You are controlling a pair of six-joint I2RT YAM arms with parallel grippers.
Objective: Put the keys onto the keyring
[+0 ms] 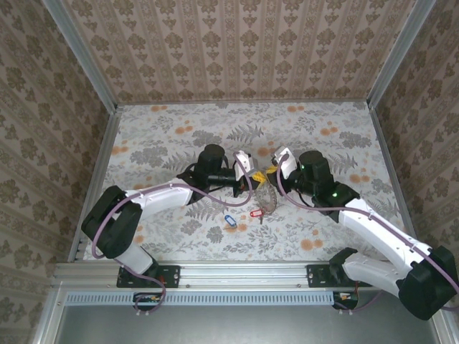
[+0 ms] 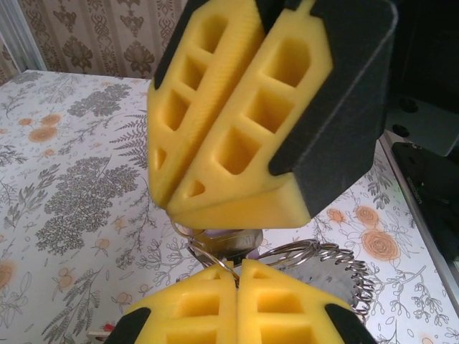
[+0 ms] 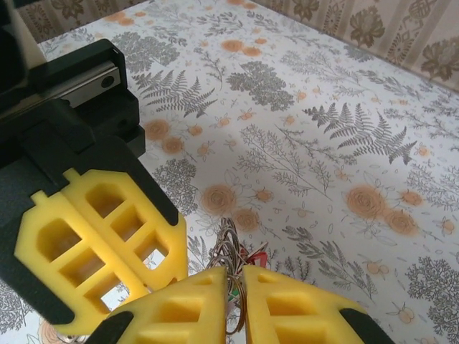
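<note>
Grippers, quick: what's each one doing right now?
Left gripper: closed, pinching the keyring wire.
Right gripper: still part open around the keyring wire, it seems.

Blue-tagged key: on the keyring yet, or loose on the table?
Loose. The blue-tagged key lies flat on the table beside the red-tagged key, apart from the keyring.
</note>
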